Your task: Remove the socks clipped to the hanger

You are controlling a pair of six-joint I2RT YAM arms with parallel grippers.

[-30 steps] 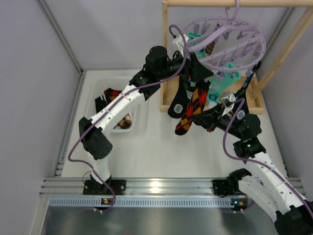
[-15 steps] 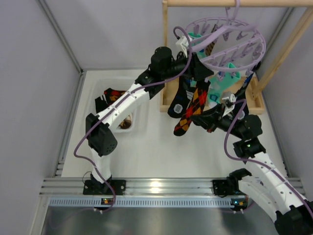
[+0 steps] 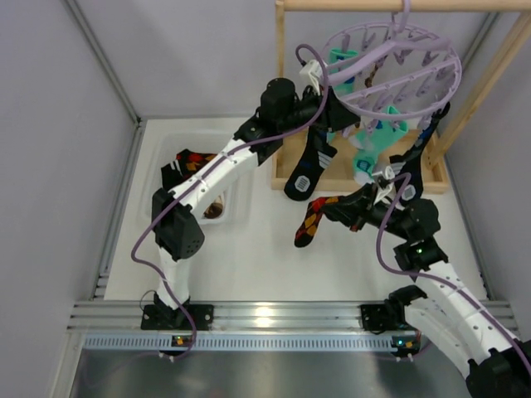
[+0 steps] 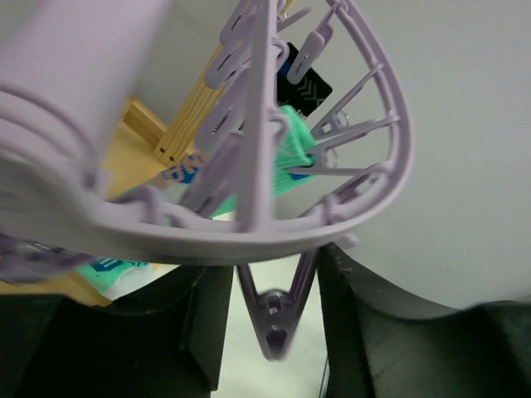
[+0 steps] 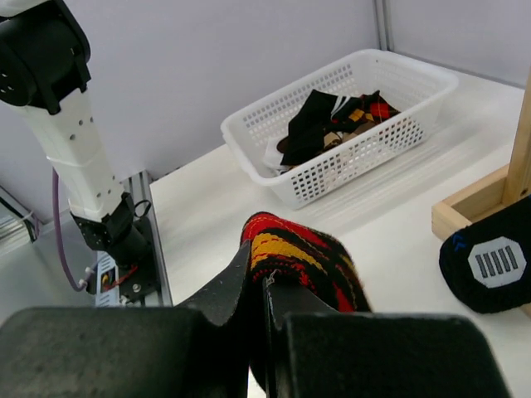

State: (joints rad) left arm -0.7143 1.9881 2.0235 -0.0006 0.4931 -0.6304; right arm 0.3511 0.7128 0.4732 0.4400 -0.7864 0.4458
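Now, from above, the argyle sock point(image 3: 310, 222) has come off the hanger point(image 3: 398, 70). Half a second ago it still dangled from a clip; it now hangs low over the table point(image 3: 265, 265) from the right end effector point(image 3: 333, 207), which is closed on one end of it. That makes one more sock freed, I judge, while the dark sock point(image 3: 304, 170) and the green sock point(image 3: 375, 143) remain clipped. The left end effector point(image 3: 330, 106) sits at the ring's near edge.

From the left wrist, you see an empty clip point(image 4: 274, 319) hanging between its fingers point(image 4: 207, 332); whether they squeeze it, you cannot tell.

From the right wrist, the argyle sock is pinched tight, with the basket point(image 5: 332, 174) well apart across the table.
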